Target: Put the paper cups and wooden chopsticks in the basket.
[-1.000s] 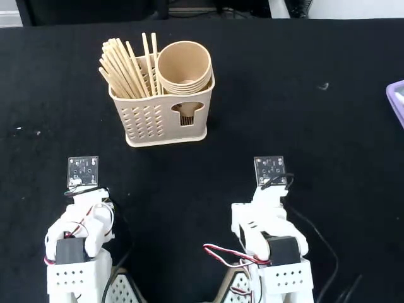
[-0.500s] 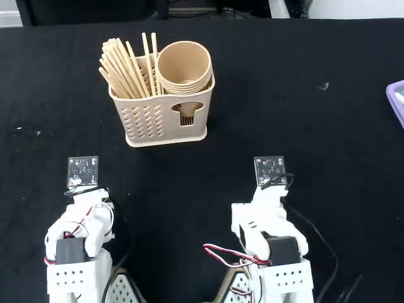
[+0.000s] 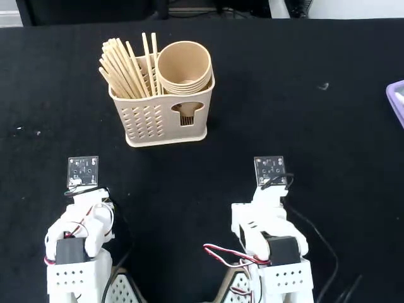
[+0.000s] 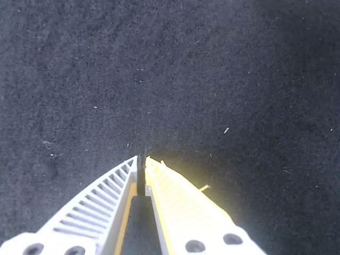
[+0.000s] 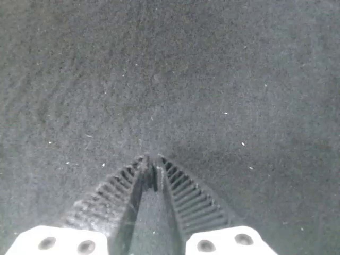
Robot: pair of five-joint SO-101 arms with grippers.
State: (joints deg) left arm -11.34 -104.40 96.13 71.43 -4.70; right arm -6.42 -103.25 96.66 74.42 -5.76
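The left pincer (image 4: 142,159) is pressed together, its white finger and its yellow finger meeting at the tips with only a thin dark seam between them. Nothing is pinched in it. Just beyond its tips lies the black table (image 4: 223,79), flecked with bits of lint.

The right pincer (image 5: 151,159) is also pressed together, its two ribbed fingers closing to a point, and it too pinches nothing. Bare black table cloth lies directly ahead of it as well.

In the high view both arms sit folded at the near edge of the table (image 3: 303,126), side by side, each pincer tucked in close to its own base. I cannot tell from the wrist views which arm is which.

Well ahead of both pincers stands the basket (image 3: 161,120), a beige one with a perforated wall and a keyhole cut-out. It stands forward of the gap between the arms, rather more in front of the arm on the picture's left. It is upright and well apart from either pincer.

The cups (image 3: 184,66) stand nested in one stack, upright, in the basket's compartment nearer the right-hand arm. The chopsticks (image 3: 126,66) fill the other compartment, leaning outward in a fan, a few upright ones touching the cups.

Far off to the side, at the table's edge, lies a purple object (image 3: 396,101).
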